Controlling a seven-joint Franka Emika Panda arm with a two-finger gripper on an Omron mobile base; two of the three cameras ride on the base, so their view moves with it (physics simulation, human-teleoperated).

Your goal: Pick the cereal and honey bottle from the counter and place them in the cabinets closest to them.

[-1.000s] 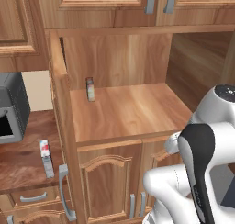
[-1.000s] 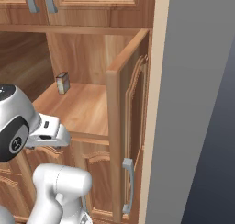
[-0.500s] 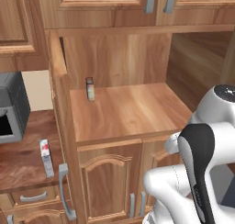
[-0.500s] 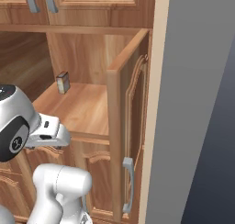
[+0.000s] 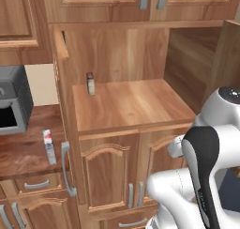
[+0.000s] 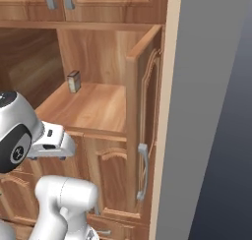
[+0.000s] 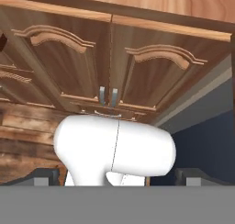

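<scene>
The counter (image 5: pixel 23 153) at lower left carries the cereal (image 5: pixel 48 146), upright near its front edge. Beyond, the open cabinets (image 5: pixel 131 106) hold a small brownish box (image 5: pixel 90 83) at the shelf's back left. The arm (image 5: pixel 206 167) is folded low before the lower doors; gripper (image 7: pixel 117 177) fingers spread fully apart, holding nothing.

A small move of the base over the last second

Between the earlier base views and now, only the robot's base has shifted, and the arm (image 5: pixel 206 176) holds the same pose in both.
</scene>
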